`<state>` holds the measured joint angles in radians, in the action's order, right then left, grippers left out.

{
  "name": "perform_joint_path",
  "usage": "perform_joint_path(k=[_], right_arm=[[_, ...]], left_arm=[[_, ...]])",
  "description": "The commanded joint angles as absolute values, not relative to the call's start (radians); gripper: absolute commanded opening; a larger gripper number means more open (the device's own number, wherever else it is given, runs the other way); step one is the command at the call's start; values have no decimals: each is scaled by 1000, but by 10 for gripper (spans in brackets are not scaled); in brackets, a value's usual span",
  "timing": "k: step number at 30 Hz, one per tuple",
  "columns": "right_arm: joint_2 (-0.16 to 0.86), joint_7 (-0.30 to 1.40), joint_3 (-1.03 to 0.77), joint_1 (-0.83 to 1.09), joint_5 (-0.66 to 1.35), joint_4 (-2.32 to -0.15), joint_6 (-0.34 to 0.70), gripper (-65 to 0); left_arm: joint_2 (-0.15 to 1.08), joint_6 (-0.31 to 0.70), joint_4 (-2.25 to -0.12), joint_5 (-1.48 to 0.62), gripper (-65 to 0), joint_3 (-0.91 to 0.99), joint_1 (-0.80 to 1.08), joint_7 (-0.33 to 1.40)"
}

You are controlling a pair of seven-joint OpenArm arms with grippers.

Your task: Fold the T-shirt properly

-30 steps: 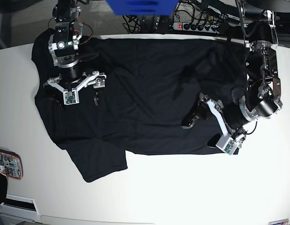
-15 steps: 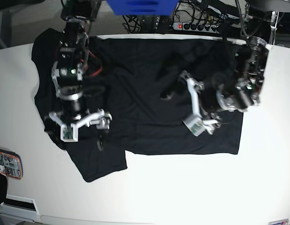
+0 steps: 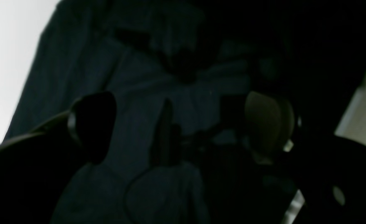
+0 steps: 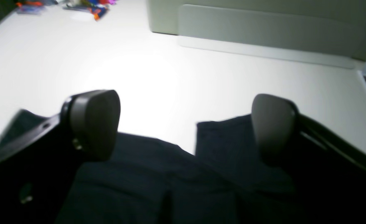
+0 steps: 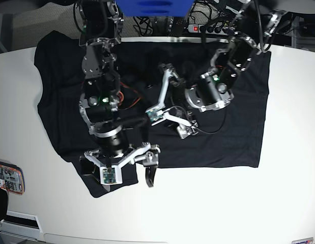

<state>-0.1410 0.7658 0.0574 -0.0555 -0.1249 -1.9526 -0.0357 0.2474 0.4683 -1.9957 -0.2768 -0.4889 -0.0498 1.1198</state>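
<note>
T-shirt (image 5: pixel 147 91) lies spread flat on your white table (image 5: pixel 279 193) in the base view, soft matte black; your right claw (image 5: pixel 119 165) hangs spread over its near sleeve, your left claw (image 5: pixel 170 101) spread above its middle. In your left wrist view the shirt (image 3: pixel 158 93) fills the frame, dim and creased, under the left claw (image 3: pixel 183 124), whose rounded pads (image 3: pixel 268 121) stand apart. In your right wrist view the shirt's (image 4: pixel 170 186) near edge lies beneath the right claw (image 4: pixel 183 124), smooth grey pads (image 4: pixel 93 119) wide, gripping nothing.
</note>
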Motion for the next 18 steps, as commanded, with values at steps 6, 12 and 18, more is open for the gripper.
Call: perform_joint_path(k=[6,12,18], right_arm=[[-143,737,124,-110,-139,-1948,-225,0],[-143,737,133,-119,-139,-1926,-254,0],[-140,743,197,-142,-143,-1916,-343,0]], left_arm=[[217,469,-2017,-239,0,-521,-67,1124],[202,467,-2018,-239,0,-585,-68,1124],[174,467,-2018,-208,0,-587,-65,1125]])
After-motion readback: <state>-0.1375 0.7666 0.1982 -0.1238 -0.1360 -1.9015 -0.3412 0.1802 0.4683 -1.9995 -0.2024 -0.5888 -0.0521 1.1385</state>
